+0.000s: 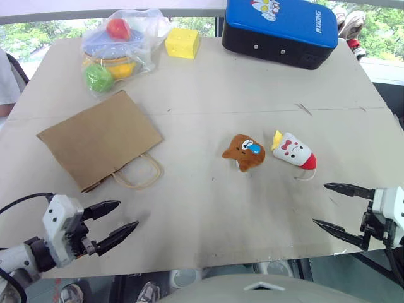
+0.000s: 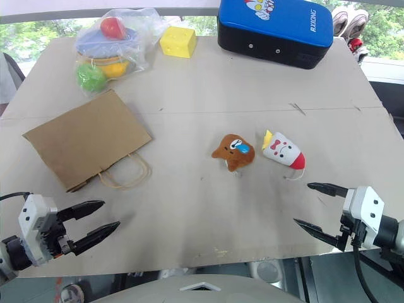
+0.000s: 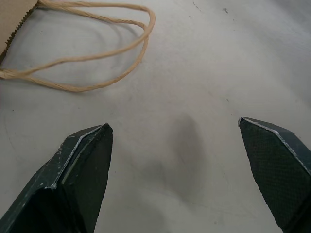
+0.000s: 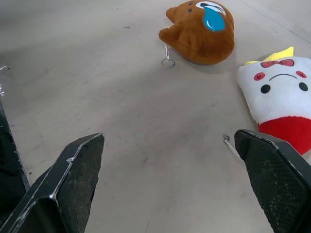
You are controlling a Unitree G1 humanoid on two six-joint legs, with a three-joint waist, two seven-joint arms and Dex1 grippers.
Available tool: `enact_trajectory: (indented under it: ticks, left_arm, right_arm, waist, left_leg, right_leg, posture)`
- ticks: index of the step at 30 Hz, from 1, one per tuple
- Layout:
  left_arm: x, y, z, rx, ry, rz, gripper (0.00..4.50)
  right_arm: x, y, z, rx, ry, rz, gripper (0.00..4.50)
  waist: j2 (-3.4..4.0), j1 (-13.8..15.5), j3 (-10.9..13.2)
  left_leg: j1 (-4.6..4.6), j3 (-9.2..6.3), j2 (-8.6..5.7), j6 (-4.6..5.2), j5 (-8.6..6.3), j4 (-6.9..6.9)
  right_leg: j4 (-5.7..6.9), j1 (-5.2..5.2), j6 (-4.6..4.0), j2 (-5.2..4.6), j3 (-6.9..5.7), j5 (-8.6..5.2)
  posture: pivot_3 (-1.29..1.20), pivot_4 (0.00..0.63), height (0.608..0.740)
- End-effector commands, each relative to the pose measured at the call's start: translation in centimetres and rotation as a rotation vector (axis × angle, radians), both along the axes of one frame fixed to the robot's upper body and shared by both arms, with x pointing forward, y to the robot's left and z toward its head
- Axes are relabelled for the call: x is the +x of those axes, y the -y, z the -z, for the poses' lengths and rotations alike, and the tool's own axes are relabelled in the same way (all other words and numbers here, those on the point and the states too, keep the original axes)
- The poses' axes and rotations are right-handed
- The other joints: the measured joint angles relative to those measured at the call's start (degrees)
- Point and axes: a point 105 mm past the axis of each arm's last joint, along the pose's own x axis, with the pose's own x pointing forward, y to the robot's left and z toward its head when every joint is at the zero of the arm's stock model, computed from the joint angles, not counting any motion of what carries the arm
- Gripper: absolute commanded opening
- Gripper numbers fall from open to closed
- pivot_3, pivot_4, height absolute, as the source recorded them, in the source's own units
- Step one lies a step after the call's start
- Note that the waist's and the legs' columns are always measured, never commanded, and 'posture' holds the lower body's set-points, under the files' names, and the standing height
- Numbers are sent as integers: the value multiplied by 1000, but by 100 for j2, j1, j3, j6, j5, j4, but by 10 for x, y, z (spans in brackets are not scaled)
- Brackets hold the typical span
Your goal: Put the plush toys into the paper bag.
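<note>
Both black two-fingered grippers, left (image 1: 117, 219) and right (image 1: 331, 207), hover wide open and empty at the table's near edge; brown bear plush (image 1: 245, 151) and white cone plush (image 1: 294, 151) lie mid-table, outside the flat brown paper bag (image 1: 99, 137); nothing packed yet

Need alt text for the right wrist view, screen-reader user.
Two plush toys lie on a bare grey table: a brown bear-like toy with a blue tear mark and a small key ring, and beside it a white toy with an upside-down smiling face, yellow top and red base. The open right gripper frames the foreground, empty.
</note>
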Motion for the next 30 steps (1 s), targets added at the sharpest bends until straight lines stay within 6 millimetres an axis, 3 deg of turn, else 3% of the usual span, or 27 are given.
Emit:
enact_trajectory:
  ticks: [1, 4, 10, 18, 23, 27, 30]
  left_arm:
    - [8, -2, -10, 66, 79, 9, 4500]
    - [22, -10, -26, 142, 208, -17, 4500]
    - [28, -20, -47, 281, 361, 60, 4500]
    - [54, -28, -34, 509, 442, 270, 4500]
    - [71, -23, -21, 552, 465, 357, 4500]
    - [84, -12, -15, 522, 493, 407, 3377]
    - [89, -7, -18, 455, 497, 412, 1680]
  right_arm:
    - [0, -6, -3, 28, 32, -53, 4261]
    - [5, -17, 1, 77, 34, -124, 4261]
    - [0, -42, -9, 147, 61, -249, 4261]
    - [8, -85, -37, 210, 159, -403, 4261]
    - [13, -95, -41, 207, 157, -402, 4261]
    - [17, -95, -40, 197, 148, -377, 4500]
    - [20, -96, -41, 194, 156, -345, 4500]
  waist:
    - [-3, 0, -2]
    - [-4, 1, -3]
    - [-1, 5, -2]
    - [0, 10, -1]
    - [-9, 44, -5]
    - [-8, 99, -5]
    - [-9, 96, -6]
  left_leg:
    - [0, 0, 0, 0, 0, 0]
    - [4, 0, -1, 0, 0, 0]
    - [3, 6, -1, 24, 10, -3]
    - [44, 25, 0, 24, 10, -8]
    - [49, 34, 0, 24, 10, -30]
    - [52, 40, 0, 24, 10, -32]
    - [55, 47, 0, 24, 10, -31]
  right_leg:
    - [0, 0, 0, 0, 0, 0]
    - [0, 3, 0, 2, -1, 0]
    - [1, 8, -5, 5, 1, -1]
    - [2, 32, -4, 0, 15, -1]
    - [-1, 35, -25, 0, 18, 11]
    - [2, 34, -25, 3, 22, 11]
    - [7, 34, -24, 5, 30, 11]
  posture:
    - [0, 150, 740]
    - [0, 150, 740]
    - [0, 150, 740]
    - [0, 150, 740]
    - [0, 150, 740]
    - [0, 150, 740]
    - [0, 150, 740]
